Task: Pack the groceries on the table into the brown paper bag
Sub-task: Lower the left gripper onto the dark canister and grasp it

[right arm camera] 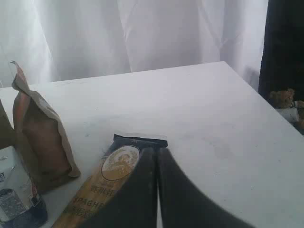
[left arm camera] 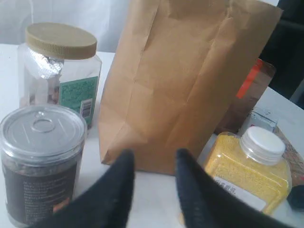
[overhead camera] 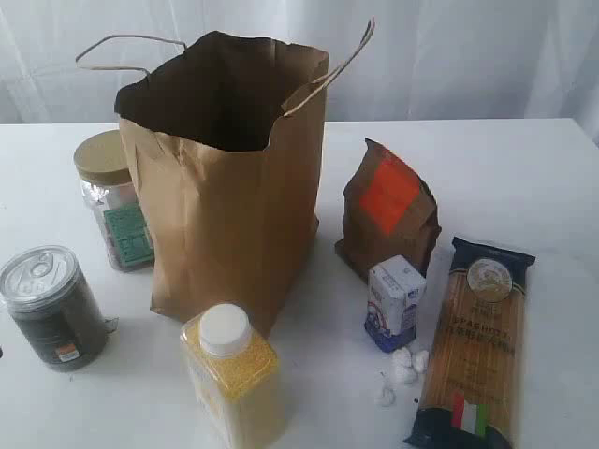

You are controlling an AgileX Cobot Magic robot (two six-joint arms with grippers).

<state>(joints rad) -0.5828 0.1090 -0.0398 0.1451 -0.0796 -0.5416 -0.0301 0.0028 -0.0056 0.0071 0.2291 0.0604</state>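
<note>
Left end effector (left arm camera: 154,161) is held part-open, empty, between dark can (left arm camera: 40,161) and bottle (left arm camera: 251,175). Right end effector (right arm camera: 157,152) is shut, empty.

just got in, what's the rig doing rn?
Grocery packing, not started. The brown paper bag stands open on the table. The jar, can, grain bottle, pouch, carton and spaghetti pack are all outside it. The left claw is open and empty, facing the bag's base. The right claw is shut and empty, pointed at the spaghetti pack.
</note>
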